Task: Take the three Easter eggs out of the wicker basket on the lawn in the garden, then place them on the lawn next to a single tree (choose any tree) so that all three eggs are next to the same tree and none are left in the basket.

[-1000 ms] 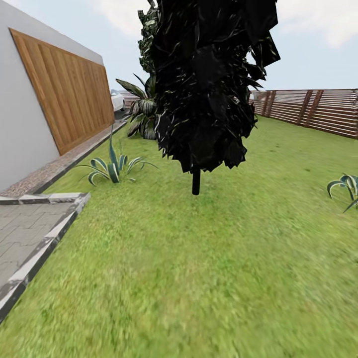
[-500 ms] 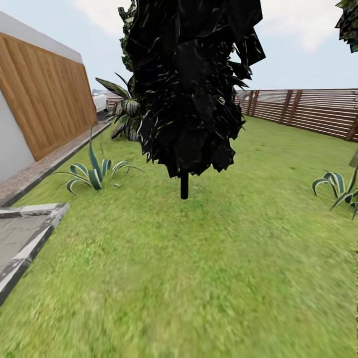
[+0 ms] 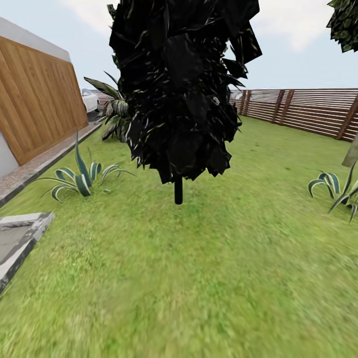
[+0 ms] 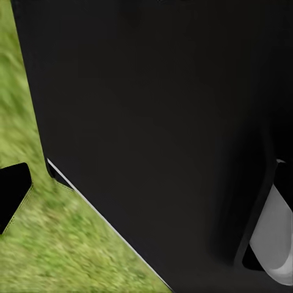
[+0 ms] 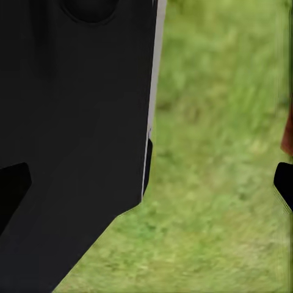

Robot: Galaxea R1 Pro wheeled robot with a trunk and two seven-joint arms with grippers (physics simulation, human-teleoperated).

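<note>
Dead ahead in the head view: dark columnar conifer [image 3: 179, 89] on a thin black stem, standing on the lawn [image 3: 199, 278]. Striped agave [image 3: 79, 179] to its left, another agave [image 3: 335, 191] at right edge. Slat fence [image 3: 303, 112] behind on the right, wood-clad house wall [image 3: 35, 99] left, paved kerb corner [image 3: 20, 238] lower left. No readable writing or labels. Wrist views: black robot body panel [image 4: 159, 122] over blurred grass, dark finger tips at frame edges; can't tell how wide the fingers stand or whether they hold anything.
</note>
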